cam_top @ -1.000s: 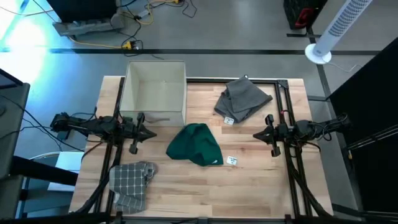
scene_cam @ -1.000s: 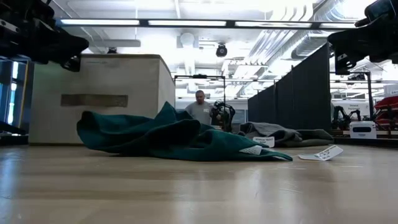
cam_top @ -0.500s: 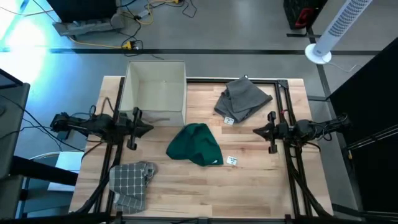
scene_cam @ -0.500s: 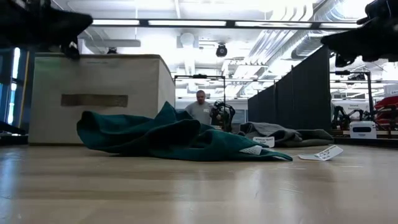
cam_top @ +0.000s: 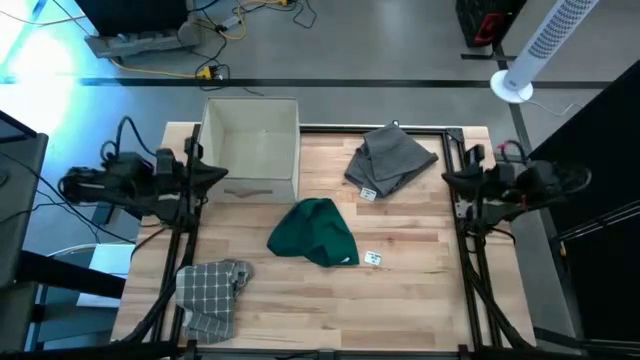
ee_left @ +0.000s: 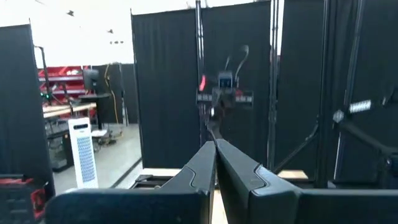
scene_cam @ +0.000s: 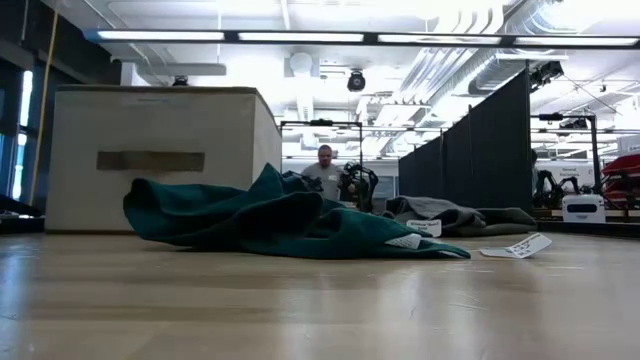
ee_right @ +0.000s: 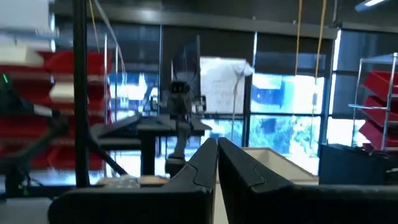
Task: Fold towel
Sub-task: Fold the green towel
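Observation:
A dark green towel lies crumpled in a heap at the middle of the table; the low view shows its bunched folds resting on the wood. My left gripper is raised over the table's left edge, beside the box, its fingers shut on nothing. Over the right edge, my right gripper is also raised and shut on nothing. Both are well away from the towel, and neither shows in the low view.
A beige open box stands at the far left. A grey cloth lies bunched at the far right, a checked cloth at the near left. A small white tag lies beside the green towel. Bare wood lies near the front.
Both arms have pulled back from the table's middle and risen out of the low view: my left gripper toward the left and far edges, my right gripper toward the right and far edges. The towel has not moved.

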`<action>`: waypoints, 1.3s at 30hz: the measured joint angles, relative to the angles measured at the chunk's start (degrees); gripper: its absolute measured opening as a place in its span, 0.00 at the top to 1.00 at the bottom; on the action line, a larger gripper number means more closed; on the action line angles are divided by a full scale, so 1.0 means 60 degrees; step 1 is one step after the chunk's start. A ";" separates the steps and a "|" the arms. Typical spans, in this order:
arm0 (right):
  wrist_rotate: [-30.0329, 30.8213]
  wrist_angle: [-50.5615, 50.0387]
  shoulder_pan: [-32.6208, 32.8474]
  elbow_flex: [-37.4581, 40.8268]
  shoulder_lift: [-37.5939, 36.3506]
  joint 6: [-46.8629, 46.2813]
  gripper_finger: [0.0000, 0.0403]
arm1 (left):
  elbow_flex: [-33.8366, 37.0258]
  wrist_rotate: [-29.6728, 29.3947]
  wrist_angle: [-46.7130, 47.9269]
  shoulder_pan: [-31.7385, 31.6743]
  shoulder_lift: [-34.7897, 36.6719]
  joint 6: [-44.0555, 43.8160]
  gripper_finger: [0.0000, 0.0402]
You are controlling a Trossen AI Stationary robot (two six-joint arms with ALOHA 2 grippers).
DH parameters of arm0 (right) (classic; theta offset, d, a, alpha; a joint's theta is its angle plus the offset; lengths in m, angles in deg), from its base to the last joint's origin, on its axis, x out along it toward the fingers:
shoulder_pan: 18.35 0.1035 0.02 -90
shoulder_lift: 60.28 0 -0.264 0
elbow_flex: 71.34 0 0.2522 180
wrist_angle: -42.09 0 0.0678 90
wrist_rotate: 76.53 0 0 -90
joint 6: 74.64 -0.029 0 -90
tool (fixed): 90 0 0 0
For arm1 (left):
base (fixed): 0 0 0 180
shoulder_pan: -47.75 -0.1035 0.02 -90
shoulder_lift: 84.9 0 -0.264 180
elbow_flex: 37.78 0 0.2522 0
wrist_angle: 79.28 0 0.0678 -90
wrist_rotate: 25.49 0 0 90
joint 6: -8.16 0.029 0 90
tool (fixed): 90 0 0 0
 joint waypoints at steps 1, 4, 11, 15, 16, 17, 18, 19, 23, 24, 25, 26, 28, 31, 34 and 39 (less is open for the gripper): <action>-0.0011 -0.0317 0.0000 -0.0613 0.0608 0.0072 1.00 | -0.0406 0.0002 0.0241 0.0000 -0.0381 -0.0025 0.98; -0.0041 -0.1476 0.0000 -0.2513 0.2593 0.0084 1.00 | -0.1561 0.0007 0.0982 0.0000 -0.1508 -0.0366 0.98; -0.0166 -0.5691 0.0000 -0.6619 0.6534 -0.0893 1.00 | -0.3833 0.0805 0.3028 0.0006 -0.4188 -0.0761 0.98; -0.0160 -0.7796 0.0000 -0.8268 0.7997 -0.1911 1.00 | -0.4455 0.1704 0.3662 0.0007 -0.5088 -0.1320 0.98; -0.0158 -0.8233 0.0000 -0.8592 0.8293 -0.2034 1.00 | -0.4476 0.1898 0.3651 0.0004 -0.5219 -0.1533 0.98; -0.0158 -0.8603 0.0000 -0.8894 0.8543 -0.2096 1.00 | -0.4466 0.2048 0.3629 0.0004 -0.5319 -0.1724 0.98; -0.0155 -0.8893 0.0000 -0.9144 0.8768 -0.2097 1.00 | -0.4450 0.2135 0.3566 0.0004 -0.5424 -0.1923 0.98; -0.0155 -0.9133 0.0000 -0.9340 0.8971 -0.2041 1.00 | -0.4450 0.2167 0.3477 0.0007 -0.5502 -0.2191 0.98; -0.0215 -0.9090 0.0003 -0.9780 0.9596 -0.2021 1.00 | -0.4454 0.2185 0.3274 0.0004 -0.5689 -0.4258 0.98; -0.0252 -0.8990 0.0004 -0.9860 0.9745 -0.2073 1.00 | -0.4454 0.2185 0.3274 0.0004 -0.5708 -0.4842 0.98; -0.0296 -0.8826 0.0004 -0.9928 0.9885 -0.2201 1.00 | -0.4454 0.2184 0.3290 0.0004 -0.5714 -0.5347 0.98; -0.0350 -0.8632 0.0004 -0.9999 1.0017 -0.2308 1.00 | -0.4454 0.2182 0.3287 0.0004 -0.5718 -0.5680 0.98; -0.0598 -0.8358 0.0004 -1.0147 1.0256 -0.2416 1.00 | -0.4454 0.2090 0.3272 0.0004 -0.5727 -0.5957 0.98; -0.1034 -0.8565 0.0004 -1.0274 1.0463 -0.2018 1.00 | -0.4454 0.1949 0.3271 0.0004 -0.5742 -0.6067 0.98; -0.1435 -0.8556 -0.0016 -1.0232 1.0454 -0.1794 1.00 | -0.4454 0.1932 0.3238 0.0004 -0.5758 -0.6447 0.98; -0.2570 -0.9133 -0.0018 -1.0154 1.0439 -0.1767 1.00 | -0.4454 0.1938 0.3186 -0.0005 -0.5872 -0.7212 0.98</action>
